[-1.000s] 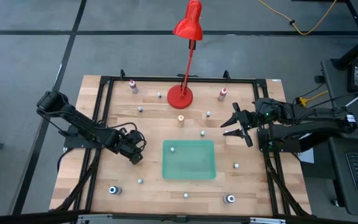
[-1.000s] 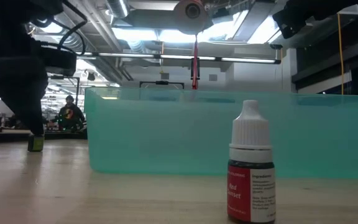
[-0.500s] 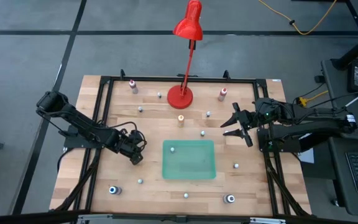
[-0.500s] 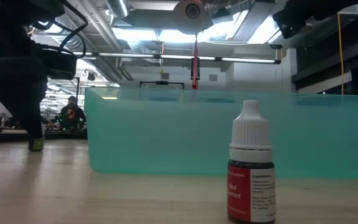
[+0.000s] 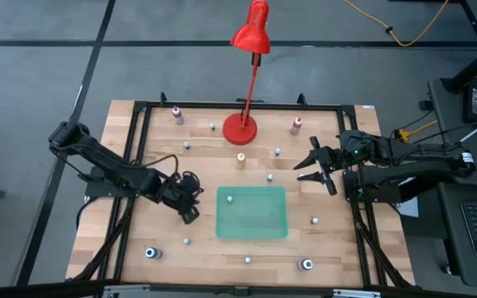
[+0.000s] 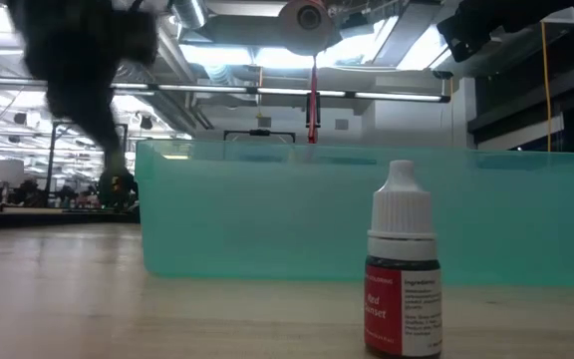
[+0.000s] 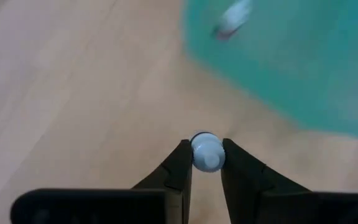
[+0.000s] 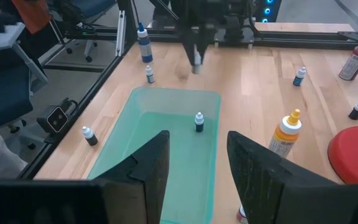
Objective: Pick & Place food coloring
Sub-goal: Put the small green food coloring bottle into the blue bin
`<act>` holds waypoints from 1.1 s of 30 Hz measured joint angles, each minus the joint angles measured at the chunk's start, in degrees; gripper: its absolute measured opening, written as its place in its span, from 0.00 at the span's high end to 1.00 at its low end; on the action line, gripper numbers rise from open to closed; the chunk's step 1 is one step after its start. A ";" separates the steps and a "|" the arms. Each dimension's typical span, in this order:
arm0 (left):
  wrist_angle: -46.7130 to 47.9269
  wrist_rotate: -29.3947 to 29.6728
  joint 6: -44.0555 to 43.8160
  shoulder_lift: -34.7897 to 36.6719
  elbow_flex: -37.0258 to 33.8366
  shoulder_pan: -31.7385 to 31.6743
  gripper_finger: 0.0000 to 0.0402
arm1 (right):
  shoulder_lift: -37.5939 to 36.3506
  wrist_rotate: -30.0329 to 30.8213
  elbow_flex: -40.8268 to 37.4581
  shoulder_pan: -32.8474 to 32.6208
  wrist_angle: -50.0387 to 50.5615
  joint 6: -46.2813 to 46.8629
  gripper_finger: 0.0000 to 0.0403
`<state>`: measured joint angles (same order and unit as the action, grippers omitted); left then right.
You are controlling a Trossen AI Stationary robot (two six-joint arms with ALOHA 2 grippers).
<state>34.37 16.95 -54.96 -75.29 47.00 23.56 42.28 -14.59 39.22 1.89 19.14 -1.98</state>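
Observation:
The food coloring is a set of tiny bottles scattered over the wooden table, such as one point(image 5: 186, 241) and another point(image 5: 315, 220). One more bottle point(image 5: 229, 198) stands inside the green tray point(image 5: 255, 228). My left gripper point(image 5: 190, 213) hangs just left of the tray, shut on a white-capped bottle point(image 7: 207, 152); the bottle's body is hidden under its cap. My right gripper point(image 5: 317, 165) waits open above the table, to the right of the tray's far end, with nothing between its fingers. My left gripper pinches the bottle's white cap point(image 7: 206, 144) between its two fingertips. The fingers come from above, pointing down. In the low view the bottle point(image 6: 116, 185) hangs below the fingers, clear of the table.
A red desk lamp point(image 5: 240, 128) stands on its round base at the far middle. Larger bottles stand near the far edge point(image 5: 176, 113) point(image 5: 296, 124), and an orange-topped one point(image 5: 241, 157) behind the tray. A red-labelled bottle point(image 6: 404, 264) stands in front of the tray. A black frame point(image 5: 139, 124) rims the table.
My left gripper has taken hold of the small bottle that stood on the table left of the tray. It has risen and gone toward the tray, and the bottle is now lifted clear of the table.

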 joint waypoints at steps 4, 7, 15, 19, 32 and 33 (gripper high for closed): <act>2.54 -0.15 4.06 -0.23 8.73 -1.21 0.86 | 0.00 -0.01 0.00 0.00 -0.02 -0.01 0.60; 5.37 0.38 7.97 -1.21 15.64 -2.44 0.86 | 0.00 -0.02 0.00 0.02 -0.01 -0.02 0.60; 13.80 -0.20 17.23 -9.15 33.73 -5.07 0.86 | -0.02 -0.06 -0.02 0.00 0.04 0.24 0.60; 14.24 -2.51 20.76 -14.21 39.61 -5.34 0.86 | -0.02 -0.06 -0.02 0.02 0.08 0.24 0.60; 13.83 -4.07 17.90 -28.57 41.18 -3.36 0.86 | -0.02 -2.14 -0.01 0.00 0.39 0.04 0.60; 13.75 -3.93 17.72 -29.80 41.18 -3.19 0.86 | -0.02 -2.14 -0.02 0.00 0.51 0.04 0.60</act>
<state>48.12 13.02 -37.24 -105.08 88.18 20.37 42.26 -16.73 39.20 1.89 19.65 -1.93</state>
